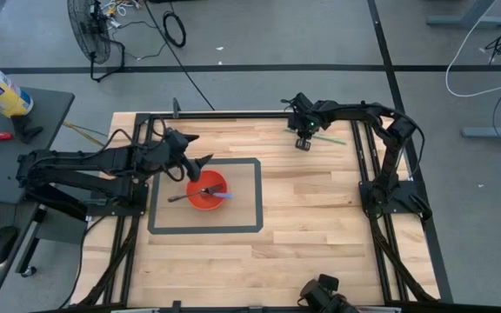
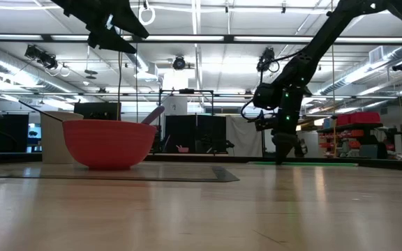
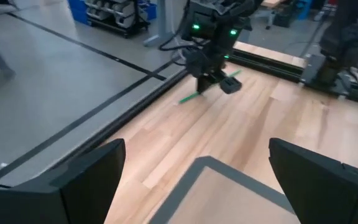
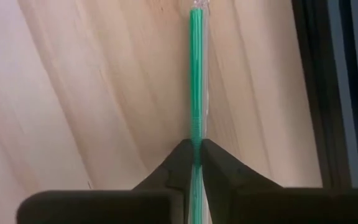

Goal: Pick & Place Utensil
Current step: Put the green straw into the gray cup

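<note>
A green straw (image 4: 196,74) in a clear wrapper lies flat on the wooden table near its far edge, also seen in the high view (image 1: 329,138) and the left wrist view (image 3: 190,98). My right gripper (image 1: 303,143) stands over it, fingers down at the table (image 2: 285,155), shut on the straw. A red bowl (image 1: 207,192) sits inside a taped rectangle and holds a grey utensil (image 1: 181,196) and a bluish one (image 1: 222,196). My left gripper (image 1: 195,158) hovers open, high above the bowl's far left side (image 2: 114,28). My right gripper pinches the green straw at its ribbed bend section (image 4: 196,138) between the two fingertips (image 4: 179,155). The fingers come from above, pointing down, one on each side of the straw. The straw lies along the table top, stretching away from the fingers.
Dark metal frame rails (image 1: 368,161) run along the table's left, right and far sides, close to the straw. The taped rectangle (image 1: 259,196) marks the bowl's area. Bare wood (image 1: 311,217) spreads between bowl and right arm and toward the near edge.
</note>
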